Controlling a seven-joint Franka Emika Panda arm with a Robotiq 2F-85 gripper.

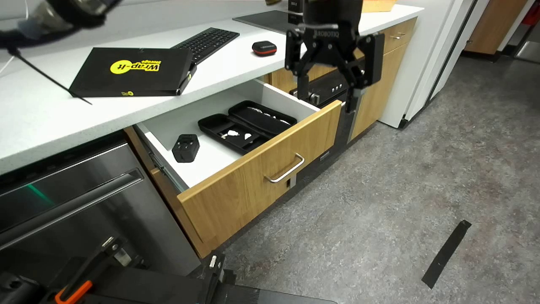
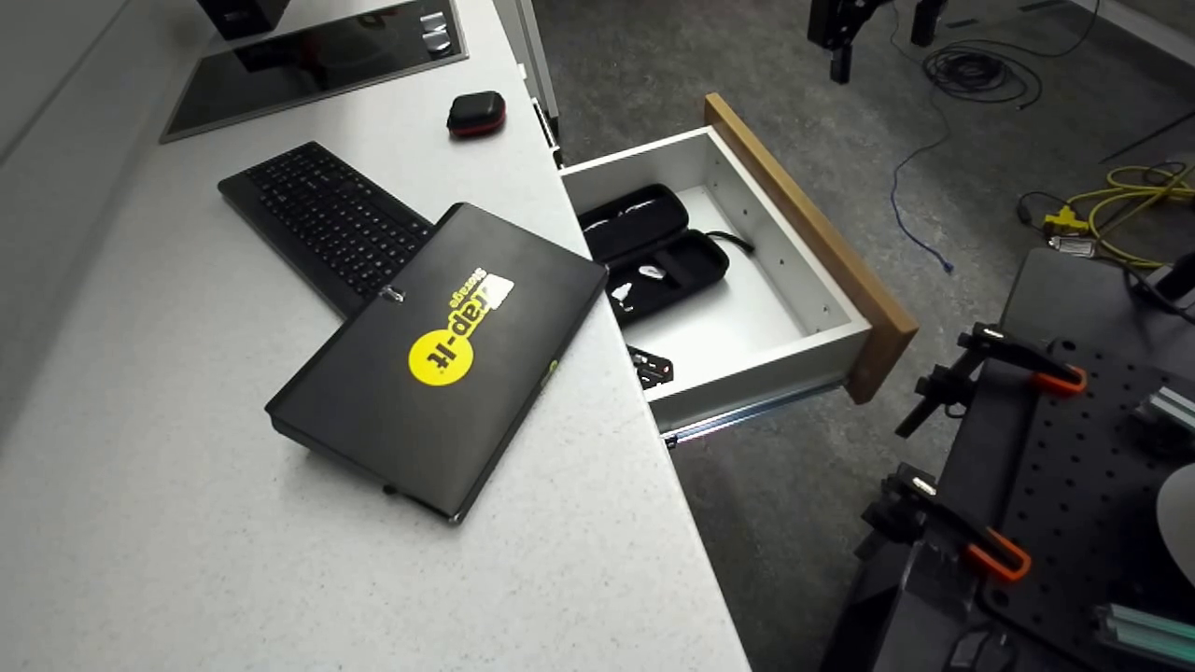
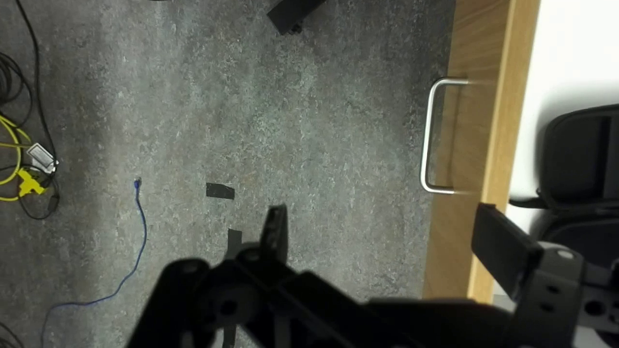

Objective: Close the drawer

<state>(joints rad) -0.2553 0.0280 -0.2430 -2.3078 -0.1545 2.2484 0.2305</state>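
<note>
The drawer stands pulled far out from under the counter. Its light-oak front (image 1: 236, 185) with a silver bar handle (image 1: 287, 171) faces the floor area; its white inside holds an open black case (image 1: 261, 118) and a black block (image 1: 185, 147). The drawer front also shows in an exterior view (image 2: 803, 233) and in the wrist view (image 3: 457, 232). My gripper (image 1: 327, 103) is open and empty, hanging near the drawer's far end. It also shows in an exterior view (image 2: 883, 51). In the wrist view the gripper (image 3: 382, 208) has one finger over the front's top edge, the other over the floor.
The white countertop (image 2: 187, 392) carries a black Wrap-It box (image 1: 130, 71), a keyboard (image 1: 211, 42) and a small black-red case (image 1: 264, 48). A dishwasher (image 1: 105, 202) adjoins the drawer. A clamp-bearing robot table (image 2: 1074, 448) stands opposite. Cables (image 2: 971, 75) lie on the floor.
</note>
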